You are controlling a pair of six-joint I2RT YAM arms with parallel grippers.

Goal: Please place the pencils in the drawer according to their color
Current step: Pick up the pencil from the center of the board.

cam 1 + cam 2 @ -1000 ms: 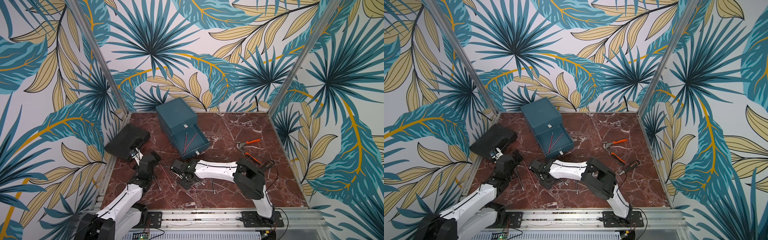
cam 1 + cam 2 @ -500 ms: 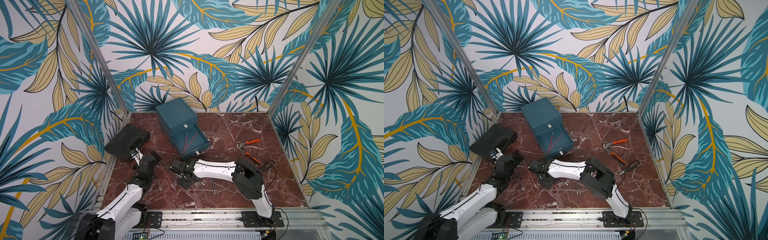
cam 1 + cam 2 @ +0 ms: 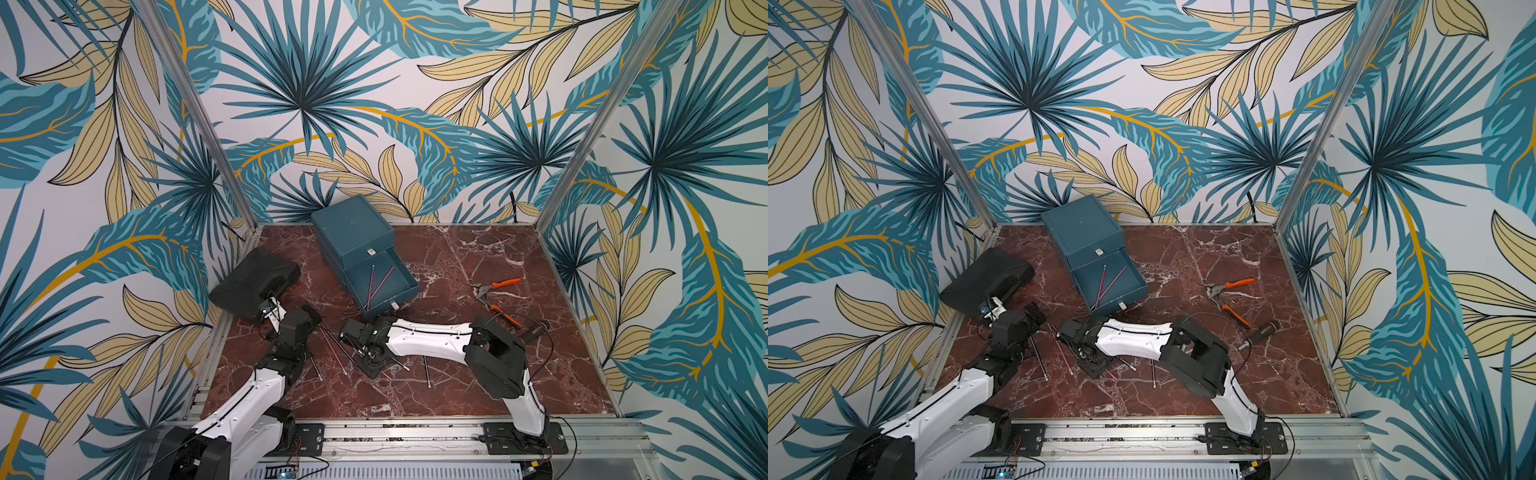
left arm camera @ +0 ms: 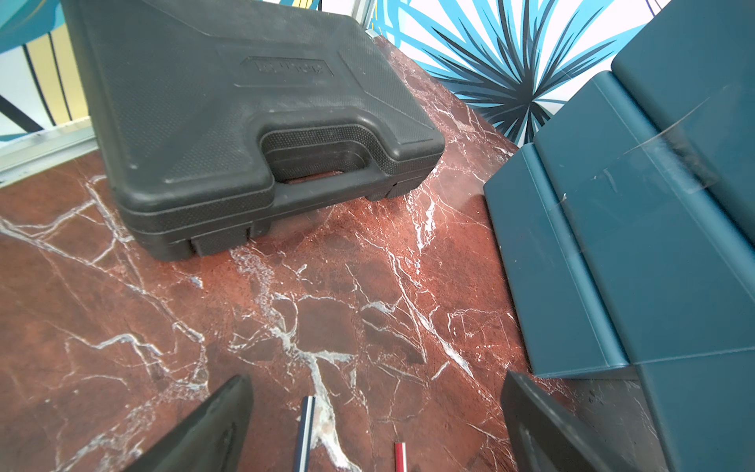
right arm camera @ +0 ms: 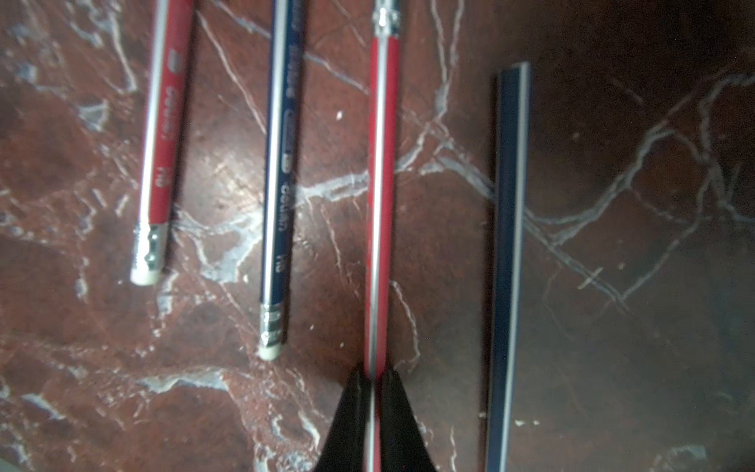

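Note:
The dark teal drawer chest (image 3: pixel 353 237) stands at the back left, a middle drawer (image 3: pixel 384 286) pulled out with two red pencils (image 3: pixel 377 282) lying in it. Several more pencils lie on the marble in front of it. In the right wrist view my right gripper (image 5: pixel 375 374) is shut on a red pencil (image 5: pixel 382 204), low over the floor. Beside that one lie another red pencil (image 5: pixel 163 135) and two dark blue pencils (image 5: pixel 282 184) (image 5: pixel 508 245). My left gripper (image 4: pixel 376 408) is open over bare marble, with a dark pencil tip (image 4: pixel 306 425) and a red tip (image 4: pixel 399 455) between its fingers.
A flat black case (image 3: pixel 253 282) lies at the left edge, just beyond my left gripper (image 3: pixel 309 318). Orange-handled pliers (image 3: pixel 496 286) and a screwdriver (image 3: pixel 536 330) lie to the right. The open drawer's front sits close behind my right gripper (image 3: pixel 371 365).
The right gripper has closed slightly further on the red pencil. The left arm has stayed where it was.

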